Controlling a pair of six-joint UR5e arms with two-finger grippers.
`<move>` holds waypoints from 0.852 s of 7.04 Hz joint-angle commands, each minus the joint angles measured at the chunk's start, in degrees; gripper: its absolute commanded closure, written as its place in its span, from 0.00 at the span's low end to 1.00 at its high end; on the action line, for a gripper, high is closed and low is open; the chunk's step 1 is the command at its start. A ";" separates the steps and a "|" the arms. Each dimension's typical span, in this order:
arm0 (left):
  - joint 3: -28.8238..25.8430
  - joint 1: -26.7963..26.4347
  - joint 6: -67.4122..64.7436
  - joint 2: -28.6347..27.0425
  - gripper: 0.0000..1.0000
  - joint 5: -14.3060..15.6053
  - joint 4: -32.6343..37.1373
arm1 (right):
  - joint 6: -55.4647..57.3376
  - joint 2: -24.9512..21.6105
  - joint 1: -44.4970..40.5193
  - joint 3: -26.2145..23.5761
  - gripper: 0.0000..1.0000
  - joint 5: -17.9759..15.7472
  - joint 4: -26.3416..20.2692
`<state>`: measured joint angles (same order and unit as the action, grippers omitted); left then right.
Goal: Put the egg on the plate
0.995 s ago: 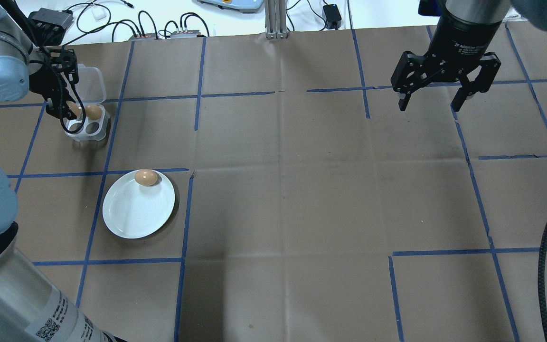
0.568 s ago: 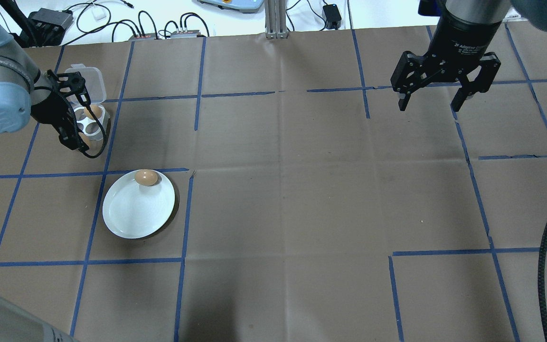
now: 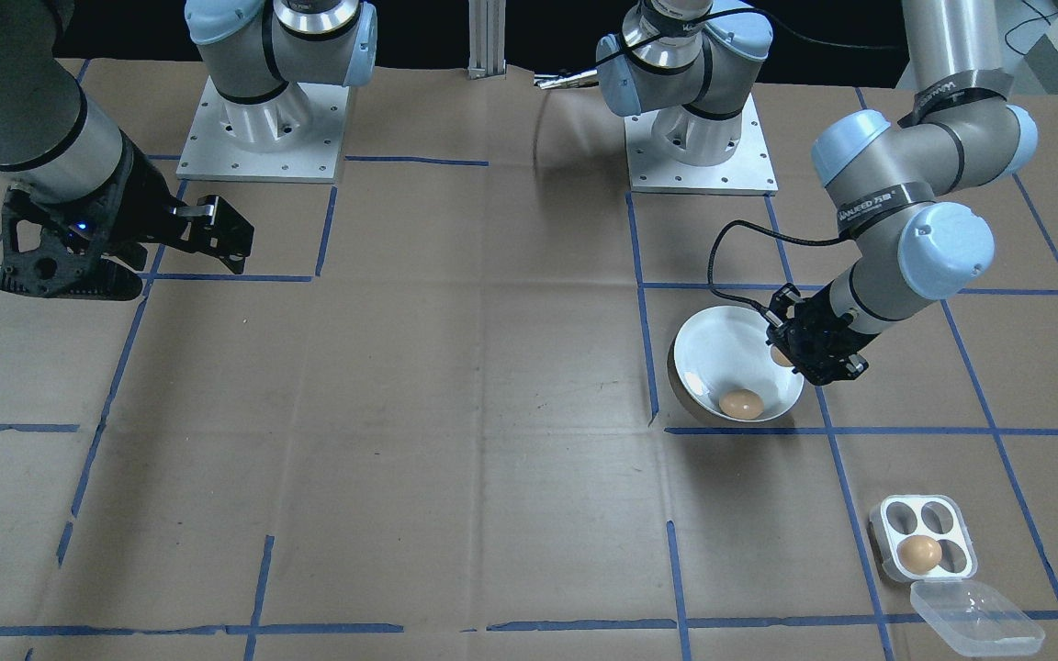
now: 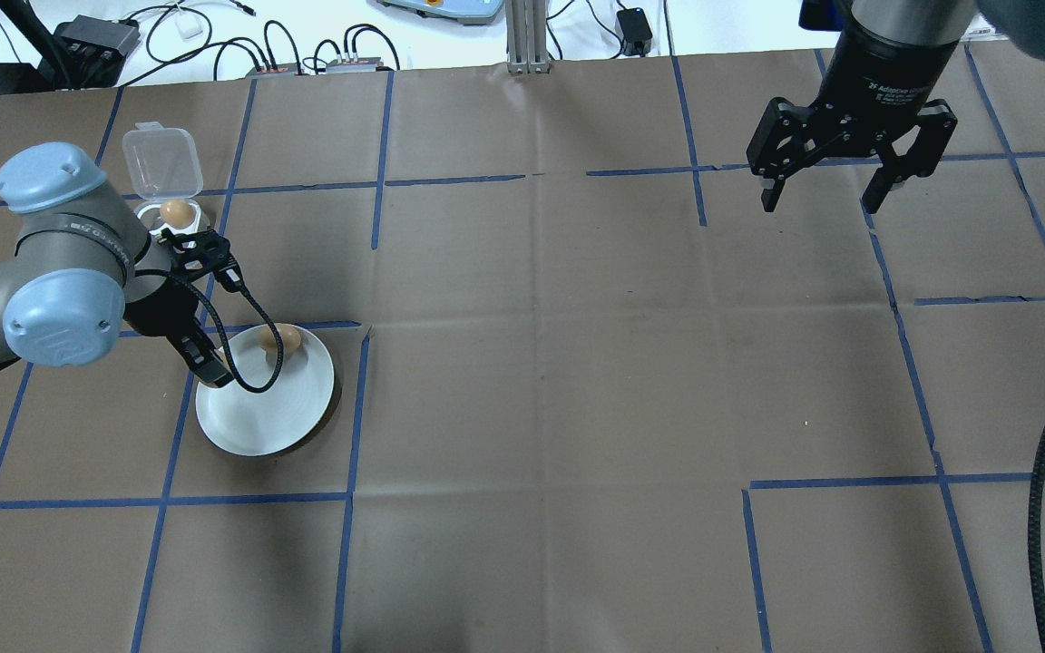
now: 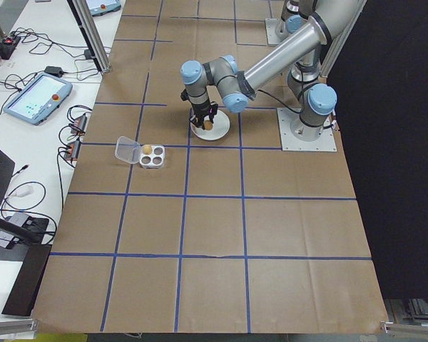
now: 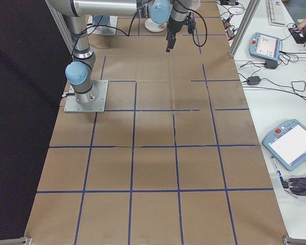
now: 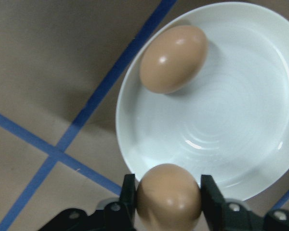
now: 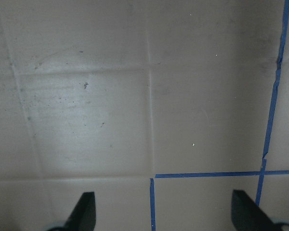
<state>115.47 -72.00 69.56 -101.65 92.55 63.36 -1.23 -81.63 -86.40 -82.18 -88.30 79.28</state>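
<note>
My left gripper point(image 7: 168, 198) is shut on a brown egg point(image 7: 167, 195) and holds it over the rim of the round white plate point(image 7: 241, 125). In the front-facing view this held egg point(image 3: 779, 355) shows at the plate's point(image 3: 722, 353) edge. From overhead the left gripper point(image 4: 205, 363) hides it, above the left rim of the plate point(image 4: 278, 422). A second brown egg point(image 4: 279, 338) lies on the plate's far side. My right gripper point(image 4: 820, 195) hangs open and holds nothing, far off at the table's back right.
A clear four-hole egg tray point(image 4: 158, 216) with one egg point(image 4: 176, 213) and its lid point(image 4: 161, 150) folded back stands behind the plate. A black cable point(image 4: 250, 349) loops from my left wrist over the plate. Blue tape lines cross the brown table cover.
My left gripper has carried an egg from the egg tray toward me and now holds it over the plate's rim. The right arm has not moved.
</note>
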 commanded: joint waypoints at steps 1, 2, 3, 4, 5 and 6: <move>1.07 -0.86 -2.31 0.32 0.00 0.17 -0.08 | 0.00 0.07 0.00 0.00 0.00 0.06 0.00; 1.07 -0.86 -3.02 0.66 0.00 0.61 -0.17 | 0.00 0.07 0.00 0.00 0.00 0.06 0.00; 0.02 -0.86 -2.15 0.93 0.00 0.70 -0.60 | 0.00 -0.02 0.00 0.00 0.00 0.06 0.00; -1.47 -0.60 -2.23 1.02 0.00 0.87 -4.18 | 0.00 0.07 0.00 0.00 0.00 0.06 0.00; -3.48 0.27 -3.19 0.41 0.00 0.70 -6.04 | 0.00 0.07 0.00 0.00 0.00 0.06 0.00; -6.03 1.76 -7.55 -0.38 0.00 0.09 -6.14 | 0.00 -0.02 0.00 0.00 0.00 0.06 0.00</move>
<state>112.18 -71.66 65.56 -101.27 93.14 58.30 -1.23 -81.59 -86.40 -82.18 -88.24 79.28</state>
